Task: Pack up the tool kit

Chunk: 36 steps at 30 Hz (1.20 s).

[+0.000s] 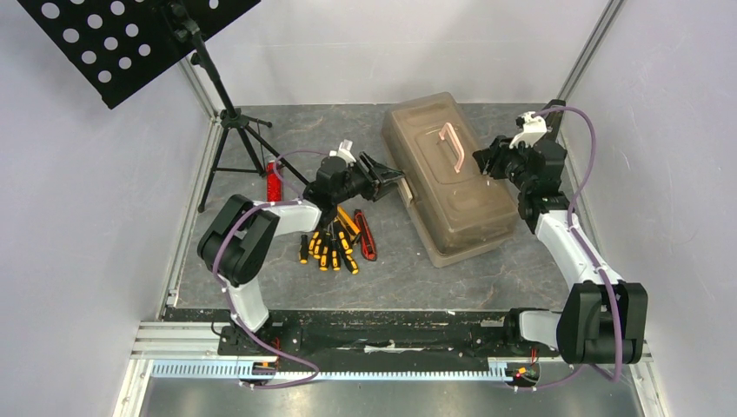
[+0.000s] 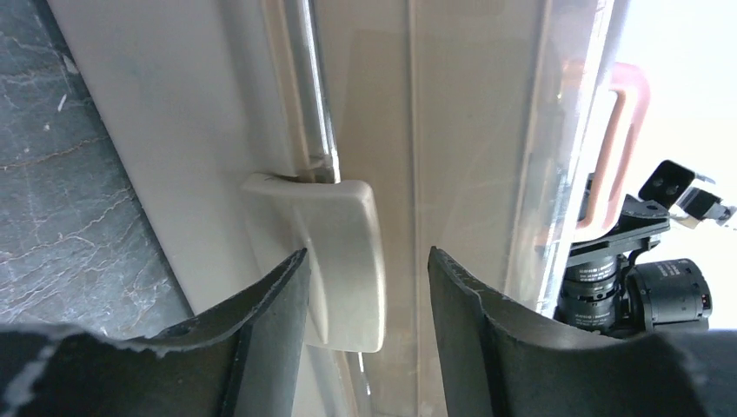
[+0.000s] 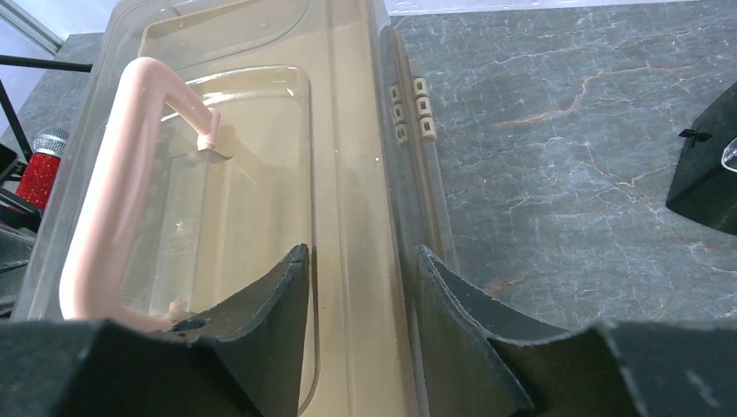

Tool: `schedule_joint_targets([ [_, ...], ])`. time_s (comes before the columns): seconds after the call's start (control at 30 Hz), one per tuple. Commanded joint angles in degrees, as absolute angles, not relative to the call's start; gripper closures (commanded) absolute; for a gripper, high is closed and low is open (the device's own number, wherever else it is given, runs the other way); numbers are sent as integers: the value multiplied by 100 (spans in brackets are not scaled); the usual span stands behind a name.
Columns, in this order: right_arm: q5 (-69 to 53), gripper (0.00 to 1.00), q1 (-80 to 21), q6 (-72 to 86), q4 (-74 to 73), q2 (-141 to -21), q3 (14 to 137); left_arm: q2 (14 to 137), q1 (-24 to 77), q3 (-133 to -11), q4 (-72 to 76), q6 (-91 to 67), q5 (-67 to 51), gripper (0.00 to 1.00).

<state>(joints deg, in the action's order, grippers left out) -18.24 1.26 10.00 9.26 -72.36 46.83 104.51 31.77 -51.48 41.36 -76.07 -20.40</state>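
The tan-brown toolbox (image 1: 452, 195) lies shut and slantwise on the tabletop (image 1: 487, 278), toward the far edge and right of the middle. The left hand (image 2: 367, 259) is up against its near-left side, fingers apart, with the cream latch (image 2: 343, 252) between them; I can't tell whether they touch it. The right hand (image 3: 361, 252) hangs over the lid from the right edge's side, fingers apart too, just beside the pale handle (image 3: 113, 200). Left of the middle, a cluster of yellow-and-black screwdrivers (image 1: 328, 250) lies under the left arm, with a red utility knife (image 1: 366, 236) just beside them.
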Motion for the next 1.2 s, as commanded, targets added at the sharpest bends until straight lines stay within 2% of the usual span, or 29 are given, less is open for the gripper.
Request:
schedule_joint_targets([
  [0.0, -748, 75, 123, 528, -730, -7570, 4192, 10014, 3190, -5691, 3363, -6971, -2067, 63],
  [0.07, -755, 74, 123, 528, -730, -7563, 4192, 9956, 3190, -5741, 3147, -6871, -2072, 59],
  [0.23, -1021, 74, 130, 575, -688, -7574, 4228, 9732, 3152, -5333, 3469, -6779, -1970, 30],
  [0.33, -1234, 73, 127, 646, -631, -7635, 4219, 9646, 3024, -4901, 4014, -6876, -2003, 21],
  [0.67, -1982, 78, 665, 953, -507, -7899, 4049, 9889, 2927, -4117, 5513, -7088, -2257, 19],
  [0.83, -2668, 81, 964, 1290, -317, -8173, 3988, 10189, 2927, -4206, 5854, -7222, -2388, 18],
  [1.17, -2574, 82, 973, 1233, -360, -8051, 3995, 10624, 3094, -4596, 6403, -7653, -2496, 14],
])
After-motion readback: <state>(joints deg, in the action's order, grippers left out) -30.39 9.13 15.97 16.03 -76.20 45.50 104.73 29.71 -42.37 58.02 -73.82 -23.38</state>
